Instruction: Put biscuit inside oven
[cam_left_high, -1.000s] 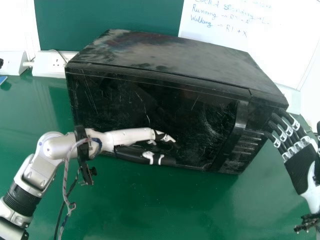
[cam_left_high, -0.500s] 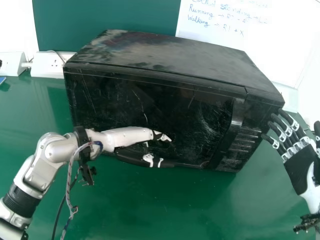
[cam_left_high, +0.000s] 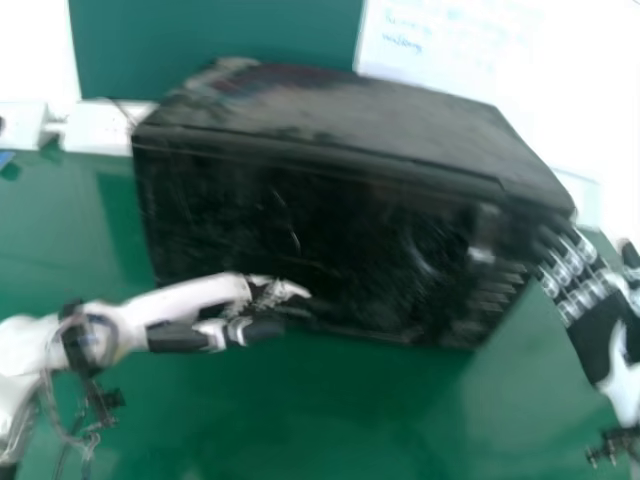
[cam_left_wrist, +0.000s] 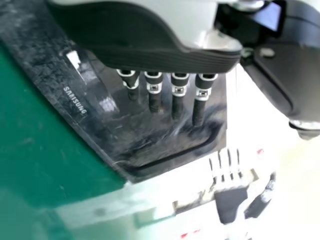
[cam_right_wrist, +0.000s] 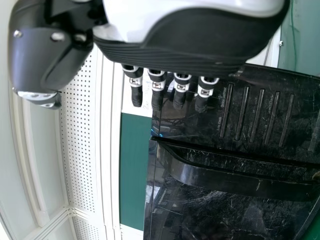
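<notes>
Leftward has the left hand (cam_left_high: 238, 292) shifted, its fingers extended near the lower front of the black oven (cam_left_high: 300, 225), which stands closed on the green table (cam_left_high: 400, 420), while the right hand (cam_left_high: 600, 325), fingers also extended, is by the oven's right side.

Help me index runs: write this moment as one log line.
microwave oven door shut | left hand open, in front of door | right hand open, near control panel
</notes>
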